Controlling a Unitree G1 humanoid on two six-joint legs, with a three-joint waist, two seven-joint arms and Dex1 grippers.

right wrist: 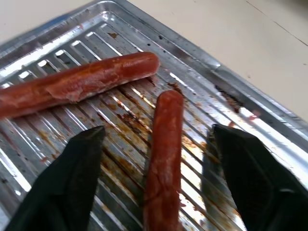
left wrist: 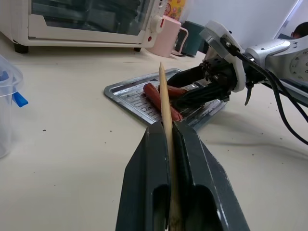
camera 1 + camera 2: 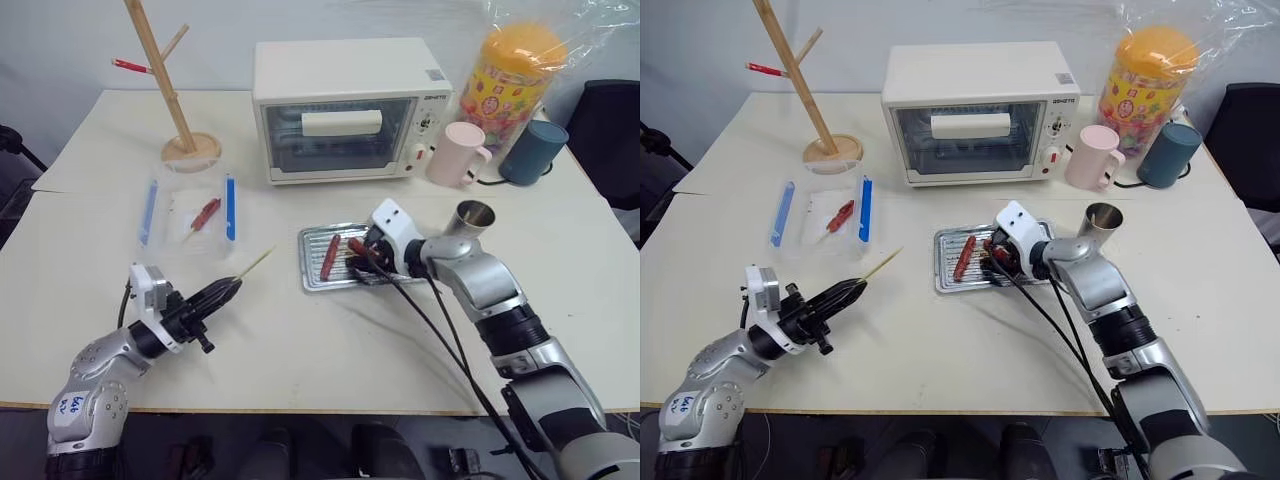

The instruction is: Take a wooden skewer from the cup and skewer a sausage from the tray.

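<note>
Left gripper [image 3: 226, 288] pinches the skewer [image 3: 254, 263], aimed toward two o'clock, while right gripper [image 1: 159, 178] straddles a sausage [image 1: 163, 159] in the tray [image 3: 312, 272], jaws apart.

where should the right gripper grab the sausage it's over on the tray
Grip the sausage at mid-length, across its round sides, coming from above. It lies flat at a slant across the tray's ribs, between the right gripper's open fingers, so closing there should pinch it evenly, clear of the other sausage.

A cream table [image 3: 330, 350] is set against a pale wall [image 3: 60, 40]; a dark chair [image 3: 612, 140] is seen at its right
</note>
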